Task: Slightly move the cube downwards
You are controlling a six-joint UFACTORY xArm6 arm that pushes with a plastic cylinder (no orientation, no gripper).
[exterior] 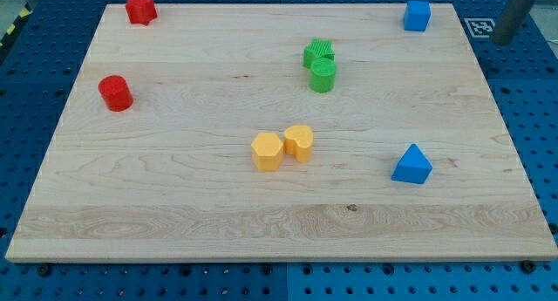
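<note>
The blue cube sits at the board's top right corner, near the top edge. My tip is at the lower end of a dark rod that comes in from the view's top right. It is off the wooden board, to the right of the cube and a little lower. A clear gap separates the tip from the cube.
A blue triangular block lies at the lower right. A green star touches a green cylinder left of the cube. A yellow hexagon and another yellow block sit mid-board. A red star and a red cylinder are at the left.
</note>
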